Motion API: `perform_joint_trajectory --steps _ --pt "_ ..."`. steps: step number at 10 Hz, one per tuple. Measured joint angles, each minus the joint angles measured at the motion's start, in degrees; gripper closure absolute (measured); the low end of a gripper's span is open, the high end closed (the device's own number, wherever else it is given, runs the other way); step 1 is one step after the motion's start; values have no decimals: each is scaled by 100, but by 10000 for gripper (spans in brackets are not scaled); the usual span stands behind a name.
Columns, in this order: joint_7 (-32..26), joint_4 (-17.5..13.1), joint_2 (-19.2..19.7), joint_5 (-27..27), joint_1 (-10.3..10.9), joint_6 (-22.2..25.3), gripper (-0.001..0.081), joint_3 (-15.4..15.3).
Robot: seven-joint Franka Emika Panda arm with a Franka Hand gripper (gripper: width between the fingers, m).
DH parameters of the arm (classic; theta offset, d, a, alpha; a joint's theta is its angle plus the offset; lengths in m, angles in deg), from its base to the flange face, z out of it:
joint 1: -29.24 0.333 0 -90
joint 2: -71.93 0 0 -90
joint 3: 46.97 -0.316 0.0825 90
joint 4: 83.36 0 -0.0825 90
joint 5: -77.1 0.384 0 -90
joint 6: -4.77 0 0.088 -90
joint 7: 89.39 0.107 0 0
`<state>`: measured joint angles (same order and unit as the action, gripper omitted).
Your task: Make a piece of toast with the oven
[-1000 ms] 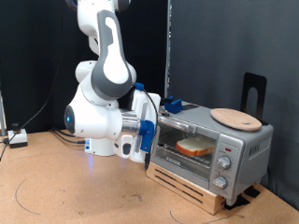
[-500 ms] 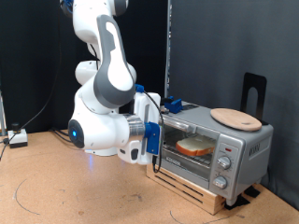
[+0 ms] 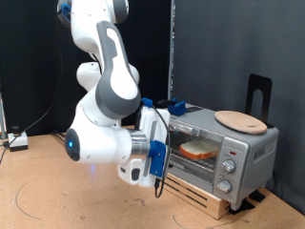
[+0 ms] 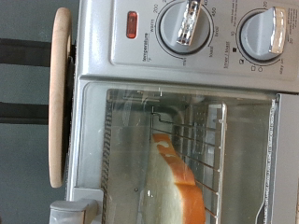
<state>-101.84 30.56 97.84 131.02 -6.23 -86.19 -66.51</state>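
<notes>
In the exterior view, the white Franka arm [image 3: 110, 105] is bending low in front of the oven [image 3: 212, 151], with its gripper [image 3: 160, 167] hanging just beside the glass door [image 3: 189, 153] at the oven's left end as this view shows it. The gripper is seen side-on and partly against the dark door frame, so I cannot tell how far its fingers are standing apart, and nothing is showing between them. The oven is sitting on a slatted wooden stand [image 3: 195, 197] on the brown counter [image 3: 67, 196]. Its door is standing closed, and the piece of toast [image 3: 198, 149] is lying inside on the wire rack, visible through the glass. A round wooden plate [image 3: 240, 120] is resting on the oven's roof towards the exterior view's right, and a dark upright bracket [image 3: 259, 94] is standing behind it.

In the wrist view, the camera is looking straight at the oven front. The piece of toast [image 4: 177, 179] is lying on the wire rack [image 4: 213, 140] behind the closed glass. Two silver knobs [image 4: 187, 25] [image 4: 264, 31] and a red indicator light [image 4: 132, 25] are showing on the control panel, and the edge of the wooden plate [image 4: 60, 93] is lying along the oven's top. The gripper's fingers are not showing here.
</notes>
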Motion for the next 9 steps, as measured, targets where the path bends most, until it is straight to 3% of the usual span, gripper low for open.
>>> perform_joint_trajectory --steps 1,3,4,6,9 --pt "-3 1 -1 -13 -4 101 -3 -1" --pt "-174 -190 66 -11 -36 816 -3 -28" --pt "-189 -361 202 -17 2 767 -3 -39" --pt "-81 -641 523 -49 153 230 -3 -36" --pt "460 -1200 1137 -239 330 53 -3 -15"
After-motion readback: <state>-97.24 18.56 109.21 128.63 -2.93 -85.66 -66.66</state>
